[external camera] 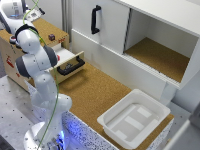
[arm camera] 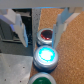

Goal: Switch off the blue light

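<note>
In the wrist view the blue light (arm camera: 46, 55) is a round button in a pale grey rim, and its cap glows bright cyan. It sits in a row between a dark red button (arm camera: 45, 36) and a green button (arm camera: 43, 79) that is cut off by the frame edge. My gripper (arm camera: 41, 40) hovers over the row, open, with nothing held. One finger (arm camera: 18, 27) and the other finger (arm camera: 62, 21) stand on either side of the red button, close to the blue light. In the exterior view the arm hides most of the buttons, and the gripper (external camera: 17, 11) is at the far top left.
A cork counter (external camera: 95, 92) runs past an open drawer (external camera: 70, 62) with a black handle. Behind it is a white cabinet (external camera: 160, 45) with an open compartment. A white tray (external camera: 134, 117) sits at the counter's near end. A small dark object (external camera: 51, 37) lies on the drawer unit's top.
</note>
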Controlling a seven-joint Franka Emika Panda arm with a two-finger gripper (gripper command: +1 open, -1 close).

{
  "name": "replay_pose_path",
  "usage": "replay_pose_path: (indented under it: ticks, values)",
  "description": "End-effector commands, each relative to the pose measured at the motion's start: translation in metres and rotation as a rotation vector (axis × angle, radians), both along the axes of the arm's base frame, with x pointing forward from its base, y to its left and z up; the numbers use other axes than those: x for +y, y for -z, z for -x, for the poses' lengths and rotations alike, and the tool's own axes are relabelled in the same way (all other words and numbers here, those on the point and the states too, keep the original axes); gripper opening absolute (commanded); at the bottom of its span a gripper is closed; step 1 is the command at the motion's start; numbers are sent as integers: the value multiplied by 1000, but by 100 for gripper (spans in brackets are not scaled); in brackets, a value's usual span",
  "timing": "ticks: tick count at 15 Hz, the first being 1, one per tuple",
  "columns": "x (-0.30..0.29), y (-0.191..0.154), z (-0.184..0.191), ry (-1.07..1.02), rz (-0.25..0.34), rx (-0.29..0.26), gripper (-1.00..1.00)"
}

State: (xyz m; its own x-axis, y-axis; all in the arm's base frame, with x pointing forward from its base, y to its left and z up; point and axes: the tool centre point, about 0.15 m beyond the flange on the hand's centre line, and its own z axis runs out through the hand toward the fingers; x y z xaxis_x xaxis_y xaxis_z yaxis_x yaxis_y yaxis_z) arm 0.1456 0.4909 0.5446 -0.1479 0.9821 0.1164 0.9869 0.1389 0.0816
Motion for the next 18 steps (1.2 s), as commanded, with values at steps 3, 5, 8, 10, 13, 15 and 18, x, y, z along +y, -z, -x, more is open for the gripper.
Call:
replay_pose_path:
  ticks: [3, 5, 8, 10, 13, 15, 18]
  values:
    - [47, 10, -14, -45, 158, 38, -100]
    - [53, 20, -11, -58, 160, 53, -100]
    - [55, 36, -6, -61, 167, 84, -100]
    - [54, 48, -10, -52, 162, 94, -100]
    - [50, 59, -22, -34, 156, 92, -100]
    - [46, 67, -28, -32, 162, 103, -100]
    - [44, 79, -29, -29, 163, 126, -100]
